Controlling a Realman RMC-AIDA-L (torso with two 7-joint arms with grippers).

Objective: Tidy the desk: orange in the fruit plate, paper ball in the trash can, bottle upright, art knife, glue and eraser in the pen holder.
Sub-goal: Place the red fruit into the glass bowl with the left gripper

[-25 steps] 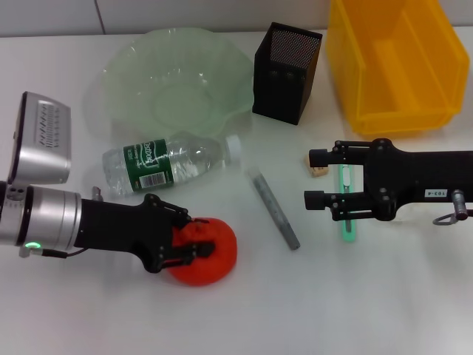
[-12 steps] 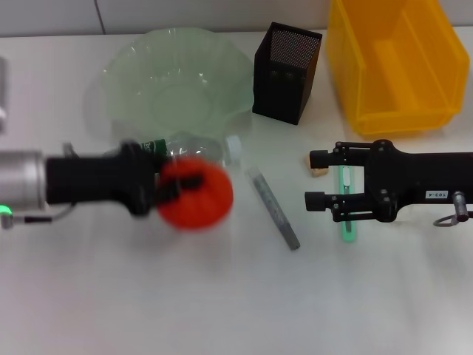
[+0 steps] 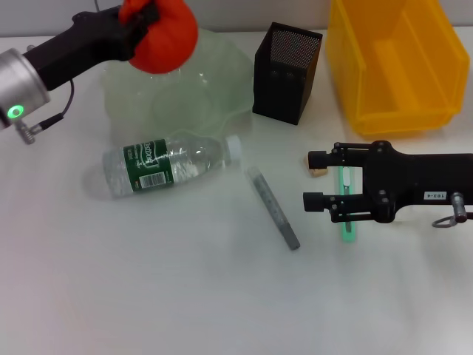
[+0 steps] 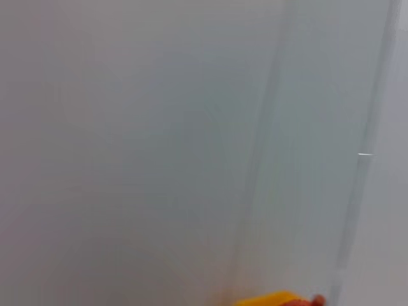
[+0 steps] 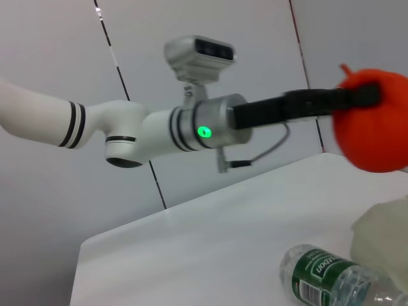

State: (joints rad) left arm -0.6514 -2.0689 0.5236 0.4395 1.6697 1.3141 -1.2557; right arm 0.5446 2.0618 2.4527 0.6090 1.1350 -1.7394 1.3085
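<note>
Since a moment ago my left gripper (image 3: 151, 18) has lifted the orange (image 3: 161, 35) off the desk (image 3: 148, 288) and swung it from the near left up to the far left, so it now hangs above the far-left rim of the fruit plate (image 3: 214, 81), not yet resting in it. My fingers are clamped on the orange, pinching it from the left side, and the right wrist view confirms the fruit is held in the air at the end of my dark gripper, clear of the tabletop. Nothing else has shifted. The bottle (image 3: 166, 163) lies on its side just near of the plate, cap pointing right. Right of it, a grey stick (image 3: 273, 207) lies slanted on the desk. The pen holder (image 3: 287, 72) stands upright at the far side between the plate and the trash can (image 3: 395, 63), which sits at the far right. My right gripper (image 3: 316, 180) hovers low at the right side of the desk, its fingers spread and holding nothing. The eraser (image 3: 318, 172) sits just beside its far finger, and a green stick (image 3: 346, 211) lies under the gripper body, running near to far.
</note>
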